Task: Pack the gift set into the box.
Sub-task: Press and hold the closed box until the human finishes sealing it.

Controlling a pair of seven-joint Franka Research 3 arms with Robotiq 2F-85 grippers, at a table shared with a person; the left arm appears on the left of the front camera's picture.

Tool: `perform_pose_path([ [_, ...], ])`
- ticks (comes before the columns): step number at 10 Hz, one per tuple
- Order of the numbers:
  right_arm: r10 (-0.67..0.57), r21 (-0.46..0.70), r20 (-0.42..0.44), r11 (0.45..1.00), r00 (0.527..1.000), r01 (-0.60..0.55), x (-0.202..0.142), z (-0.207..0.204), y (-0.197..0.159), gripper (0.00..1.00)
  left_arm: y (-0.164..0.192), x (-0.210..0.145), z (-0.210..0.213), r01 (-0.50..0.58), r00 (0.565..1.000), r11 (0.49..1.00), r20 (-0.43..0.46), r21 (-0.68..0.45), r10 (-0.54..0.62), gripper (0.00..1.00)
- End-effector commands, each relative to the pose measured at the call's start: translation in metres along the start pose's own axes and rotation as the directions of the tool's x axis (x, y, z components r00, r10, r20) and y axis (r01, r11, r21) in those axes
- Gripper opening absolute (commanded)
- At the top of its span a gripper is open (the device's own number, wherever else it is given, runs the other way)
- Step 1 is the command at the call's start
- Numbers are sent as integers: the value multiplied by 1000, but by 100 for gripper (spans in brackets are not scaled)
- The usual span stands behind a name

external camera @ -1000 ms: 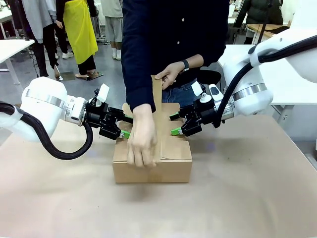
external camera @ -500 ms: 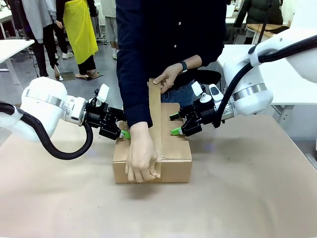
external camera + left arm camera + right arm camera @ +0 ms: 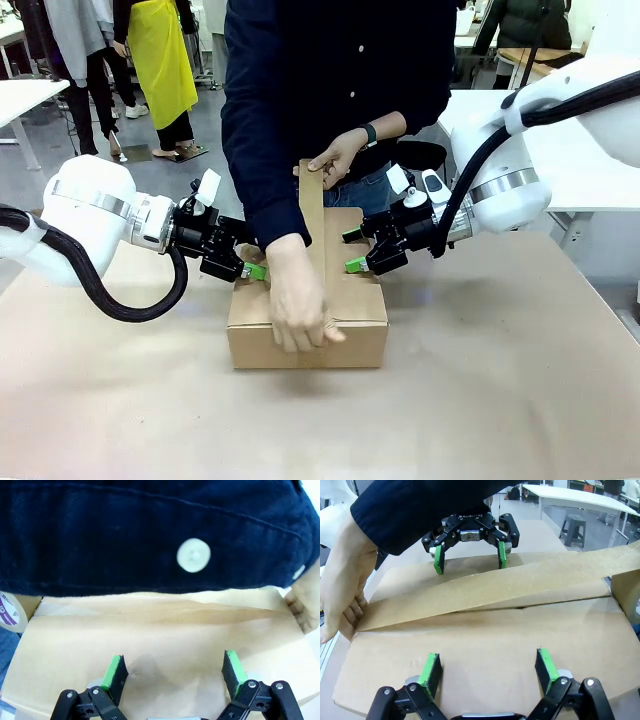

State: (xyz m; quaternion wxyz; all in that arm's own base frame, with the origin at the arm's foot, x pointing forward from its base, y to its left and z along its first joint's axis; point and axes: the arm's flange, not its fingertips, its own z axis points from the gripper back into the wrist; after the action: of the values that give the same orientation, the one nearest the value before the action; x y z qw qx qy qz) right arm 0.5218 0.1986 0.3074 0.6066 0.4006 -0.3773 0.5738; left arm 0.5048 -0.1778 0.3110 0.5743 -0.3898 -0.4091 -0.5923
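the box (image 3: 307, 325) lies between the left gripper (image 3: 251, 262) and right gripper (image 3: 352, 251) — both spread wide, holding nothing, flanking its taped seam.

Both arms reach in level — left hand (image 3: 250, 264) and right hand (image 3: 352, 250) spread wide, empty.
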Motion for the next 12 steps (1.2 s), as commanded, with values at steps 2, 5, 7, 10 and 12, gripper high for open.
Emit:
perform_pose_path([
  [2,-1,-3,-7,1000,1000,1,-1,-1,0,100,-1,-1,0,8,1000,1000,-1,-1,-8,100],
  [5,-1,-3,-7,1000,1000,1,-1,-1,0,100,-1,-1,0,8,1000,1000,-1,-1,-8,100],
  [7,-1,-3,-7,1000,1000,1,-1,-1,0,100,-1,-1,0,8,1000,1000,-1,-1,-8,100],
  [10,-1,-3,-7,1000,1000,1,-1,-1,0,100,-1,-1,0,8,1000,1000,-1,-1,-8,100],
  [12,-1,-3,-7,1000,1000,1,-1,-1,0,100,-1,-1,0,8,1000,1000,-1,-1,-8,100],
])
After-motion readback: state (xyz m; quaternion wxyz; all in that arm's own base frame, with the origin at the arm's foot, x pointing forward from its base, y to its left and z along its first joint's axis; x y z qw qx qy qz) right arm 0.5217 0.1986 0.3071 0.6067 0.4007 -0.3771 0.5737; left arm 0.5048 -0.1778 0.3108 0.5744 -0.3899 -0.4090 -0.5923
